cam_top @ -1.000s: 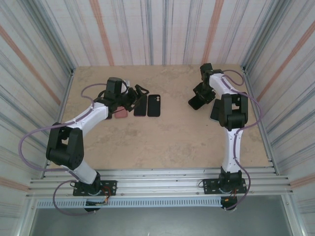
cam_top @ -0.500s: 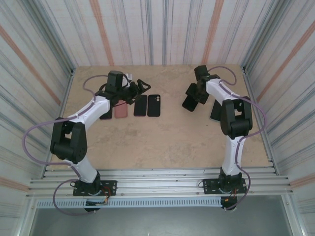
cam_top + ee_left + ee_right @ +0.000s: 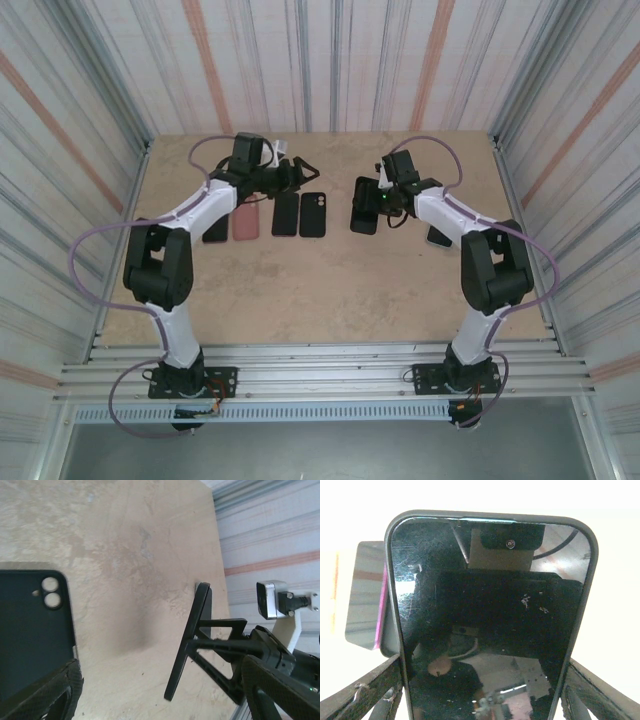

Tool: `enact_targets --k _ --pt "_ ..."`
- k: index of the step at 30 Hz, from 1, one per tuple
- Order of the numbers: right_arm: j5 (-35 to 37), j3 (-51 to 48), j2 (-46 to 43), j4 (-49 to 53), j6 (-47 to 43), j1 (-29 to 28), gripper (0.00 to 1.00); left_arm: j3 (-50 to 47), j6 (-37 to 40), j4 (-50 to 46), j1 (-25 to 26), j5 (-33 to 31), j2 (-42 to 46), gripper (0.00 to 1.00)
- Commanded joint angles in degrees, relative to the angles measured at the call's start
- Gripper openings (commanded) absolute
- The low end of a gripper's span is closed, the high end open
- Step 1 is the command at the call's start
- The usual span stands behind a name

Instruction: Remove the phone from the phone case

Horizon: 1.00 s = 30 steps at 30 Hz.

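On the table [image 3: 330,290], a dark phone [image 3: 437,236] lies flat at 3 o'clock, partly under the right forearm. From the centre out toward 9 o'clock runs a row of four flat pieces. There is a black phone case [image 3: 314,214] with two round camera openings, a black slab [image 3: 286,213], a pink one [image 3: 245,222] and a dark one [image 3: 215,229].

At about 1 o'clock the right gripper [image 3: 370,204] grasps the cased phone [image 3: 362,216], lifted clear of the table. In the right wrist view its fingers [image 3: 365,692] press both long edges, screen toward the camera.

At 11 o'clock the left gripper [image 3: 298,172] hovers just beyond the row. Its fingers [image 3: 52,697] are spread wide with nothing between them.
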<state>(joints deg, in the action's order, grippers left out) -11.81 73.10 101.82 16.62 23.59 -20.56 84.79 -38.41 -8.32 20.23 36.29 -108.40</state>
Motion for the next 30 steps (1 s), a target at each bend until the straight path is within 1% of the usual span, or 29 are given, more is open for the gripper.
enact_targets --k 1,7,9,16,19,22,25,28,30 --pt "-4.21 -1.38 -4.31 -6.69 -4.08 -1.44 0.52 4.48 3.7 -1.45 1.78 2.68 -1.91 0.84" --pt "-8.35 -2.44 -5.74 -8.18 -4.34 -2.55 0.51 9.66 6.84 -4.97 3.84 3.15 -4.95 0.79" --pt "-8.82 -2.35 -6.02 -8.08 -4.39 -3.06 0.51 10.98 7.57 -5.58 4.31 3.76 -5.71 0.75" --pt "-9.95 -2.09 -6.5 -8.8 -3.07 -3.96 0.51 14.66 10.02 -9.08 5.75 3.85 -7.94 0.59" --pt "-10.41 -1.83 -6.73 -9.1 -3.01 -4.49 0.51 15.48 10.09 -9.35 6.01 4.6 -8.79 0.51" --pt "-10.68 -1.77 -6.94 -9.15 -2.68 -4.58 0.51 15.93 10.19 -9.68 6.21 4.92 -9.2 0.46" --pt "-10.94 -1.91 -7.22 -9.58 -2.33 -4.84 0.51 16.02 10.38 -9.79 6.43 5.43 -9.28 0.4" --pt "-10.9 -1.82 -7.44 -9.81 -2.05 -5.11 0.51 16.05 10.05 -10.05 6.64 6.08 -9.49 0.3" --pt "-11.19 -1.74 -7.51 -10.03 -1.46 -5.11 0.51 15.94 9.54 -10.12 6.62 6.51 -9.43 0.26"
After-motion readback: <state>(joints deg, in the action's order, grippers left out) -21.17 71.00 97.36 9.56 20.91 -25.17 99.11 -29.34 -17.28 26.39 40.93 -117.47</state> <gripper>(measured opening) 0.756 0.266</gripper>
